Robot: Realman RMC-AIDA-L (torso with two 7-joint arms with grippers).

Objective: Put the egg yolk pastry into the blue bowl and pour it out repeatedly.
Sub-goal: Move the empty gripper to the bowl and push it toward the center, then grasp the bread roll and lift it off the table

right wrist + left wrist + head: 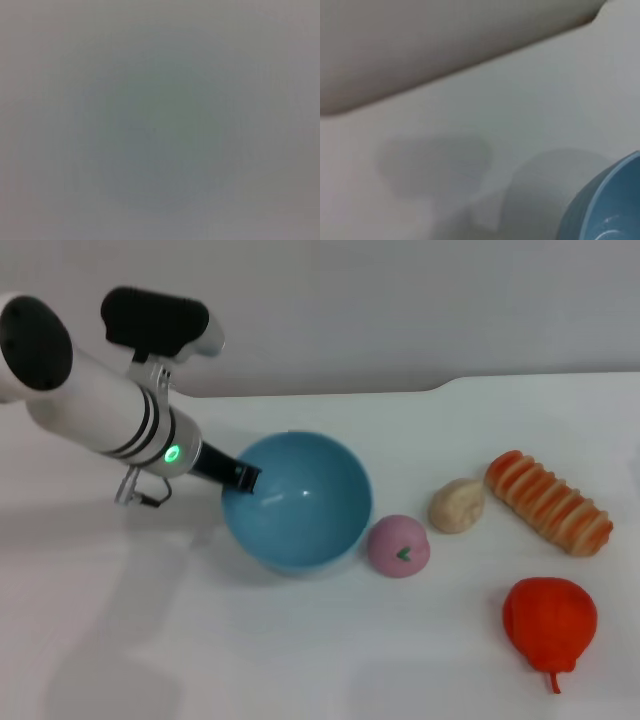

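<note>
Pastry lay outside the bowl at this moment: the egg yolk pastry (457, 505) sat on the white table (300, 660) right of centre in the head view, between the pink bun (399, 546) with its green mark and the striped bread (548, 502), near both and seemingly just touching the bread's near end. A red fruit-shaped item (549, 622) rested in the lower right of the frame, apart from the others.

The blue bowl (297, 502) stood at the centre of the head view, upright so that its mouth faced up and its inside showed empty. The left gripper (240, 475) reached in from the upper left and its jaws were clamped on the bowl's left rim, one dark finger showing inside the wall. In the left wrist view only the bowl's edge (605, 205) appeared at the lower right corner, above bare table. The right gripper was not in sight anywhere; its wrist view showed nothing that could be made out.

Judging from the empty bowl and the pastry lying just beyond it, the step in hand looked like moving the bowl by its rim. The next move would call for setting the bowl down steady, then getting the pastry inside, picking the pale lump cleanly without nudging the bun or the bread beside it.
</note>
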